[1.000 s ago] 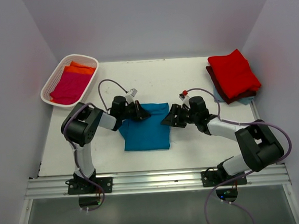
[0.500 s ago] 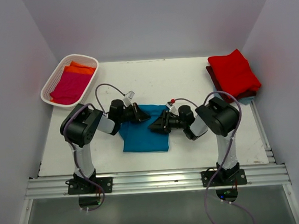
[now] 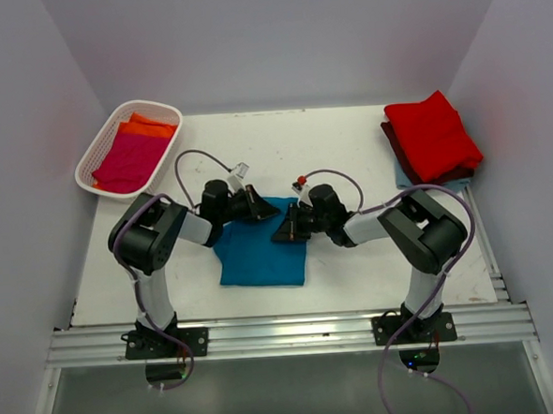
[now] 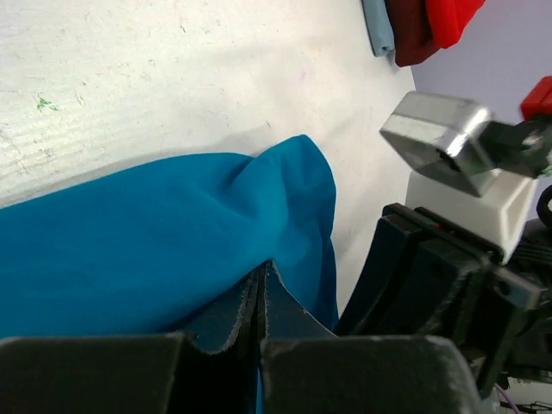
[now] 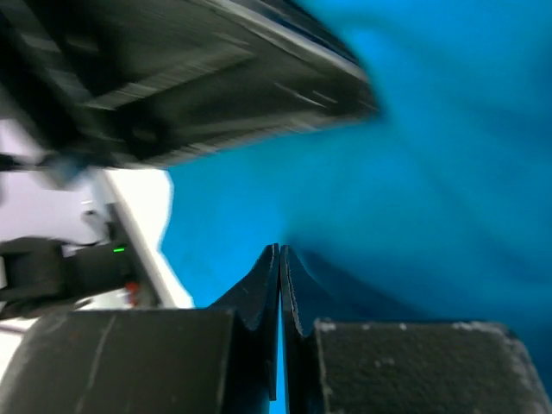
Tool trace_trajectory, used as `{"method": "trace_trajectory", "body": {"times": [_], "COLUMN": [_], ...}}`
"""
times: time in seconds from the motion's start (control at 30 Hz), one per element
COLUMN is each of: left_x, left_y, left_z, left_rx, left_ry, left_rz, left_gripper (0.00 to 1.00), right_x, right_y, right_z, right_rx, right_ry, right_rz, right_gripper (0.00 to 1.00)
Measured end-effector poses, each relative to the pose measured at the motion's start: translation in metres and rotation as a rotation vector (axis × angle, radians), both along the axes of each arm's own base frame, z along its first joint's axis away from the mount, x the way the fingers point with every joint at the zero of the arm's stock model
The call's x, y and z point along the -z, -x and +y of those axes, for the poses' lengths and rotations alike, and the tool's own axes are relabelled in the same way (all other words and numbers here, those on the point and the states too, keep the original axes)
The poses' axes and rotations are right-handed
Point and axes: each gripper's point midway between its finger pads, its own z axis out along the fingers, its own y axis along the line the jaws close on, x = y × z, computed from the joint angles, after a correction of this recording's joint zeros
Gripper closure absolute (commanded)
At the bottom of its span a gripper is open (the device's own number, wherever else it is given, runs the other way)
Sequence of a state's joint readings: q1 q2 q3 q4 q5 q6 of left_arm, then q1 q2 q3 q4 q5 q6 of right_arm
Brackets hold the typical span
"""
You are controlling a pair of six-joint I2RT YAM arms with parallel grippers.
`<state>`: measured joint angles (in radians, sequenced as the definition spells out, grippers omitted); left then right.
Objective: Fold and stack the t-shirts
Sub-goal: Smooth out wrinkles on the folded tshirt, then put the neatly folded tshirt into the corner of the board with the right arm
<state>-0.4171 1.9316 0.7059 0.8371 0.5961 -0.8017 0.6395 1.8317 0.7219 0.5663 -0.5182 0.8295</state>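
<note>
A teal t-shirt (image 3: 259, 253) lies folded on the white table (image 3: 291, 145) between the two arms. My left gripper (image 3: 263, 209) is shut on its far edge, and teal cloth (image 4: 155, 250) bunches right at the closed tips (image 4: 263, 274). My right gripper (image 3: 284, 233) lies low over the shirt's right side and is shut on a pinch of the teal cloth (image 5: 414, 172), with a teal sliver between its pads (image 5: 281, 259). A folded red t-shirt (image 3: 431, 135) tops a stack at the far right, over a maroon one (image 3: 446, 176) and a light blue one (image 3: 405, 177).
A white lattice basket (image 3: 95, 149) at the far left holds a magenta t-shirt (image 3: 128, 162) and an orange one (image 3: 146, 128). In the left wrist view the right arm's black gripper body (image 4: 440, 285) sits close beside the shirt. Walls enclose the table on three sides.
The right gripper has swung left onto the teal shirt and shut on it. The shirt's right edge has drawn leftward. The left gripper stays shut on the far edge.
</note>
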Motion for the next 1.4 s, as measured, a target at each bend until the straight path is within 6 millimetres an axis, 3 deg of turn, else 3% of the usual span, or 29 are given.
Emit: {"method": "trace_trajectory", "body": {"times": [0.13, 0.47, 0.67, 0.8, 0.97, 1.1, 1.17, 1.27, 1.37, 1.4], "left_x": [0.001, 0.026, 0.027, 0.024, 0.016, 0.01, 0.008, -0.016, -0.076, -0.099], "left_y": [-0.004, -0.033, -0.056, -0.082, -0.125, -0.142, -0.141, -0.125, -0.1, -0.093], "left_z": [-0.002, -0.006, -0.011, -0.011, 0.009, 0.038, 0.051, 0.06, 0.053, 0.048], "left_rx": [0.001, 0.003, 0.08, 0.101, 0.039, -0.037, -0.072, -0.106, -0.101, -0.099], "left_ry": [-0.003, -0.014, 0.056, 0.108, 0.168, 0.192, 0.185, 0.154, 0.11, 0.088], "left_rz": [0.0, 0.036, 0.028, 0.013, -0.007, -0.012, 0.006, 0.018, -0.076, -0.134], "left_gripper": [1.0, 1.0, 1.0, 1.0, 1.0, 1.0, 1.0, 1.0, 1.0, 1.0], "right_x": [0.023, 0.024, 0.024, 0.025, 0.025, 0.025, 0.024, 0.023, 0.02, 0.018], "right_y": [0.004, 0.002, -0.002, -0.001, 0.002, 0.004, 0.005, 0.007, 0.012, 0.014], "right_z": [-0.013, -0.021, -0.037, -0.043, -0.044, -0.044, -0.045, -0.046, -0.051, -0.052], "right_rx": [0.016, 0.041, 0.095, 0.112, 0.108, 0.101, 0.094, 0.083, 0.066, 0.061], "right_ry": [0.099, 0.154, 0.194, 0.205, 0.209, 0.21, 0.213, 0.222, 0.244, 0.25], "right_rz": [0.036, 0.004, -0.031, -0.039, -0.042, -0.041, -0.041, -0.046, -0.05, -0.052], "right_gripper": [1.0, 1.0, 1.0, 1.0, 1.0, 1.0, 1.0, 1.0, 1.0, 0.94]}}
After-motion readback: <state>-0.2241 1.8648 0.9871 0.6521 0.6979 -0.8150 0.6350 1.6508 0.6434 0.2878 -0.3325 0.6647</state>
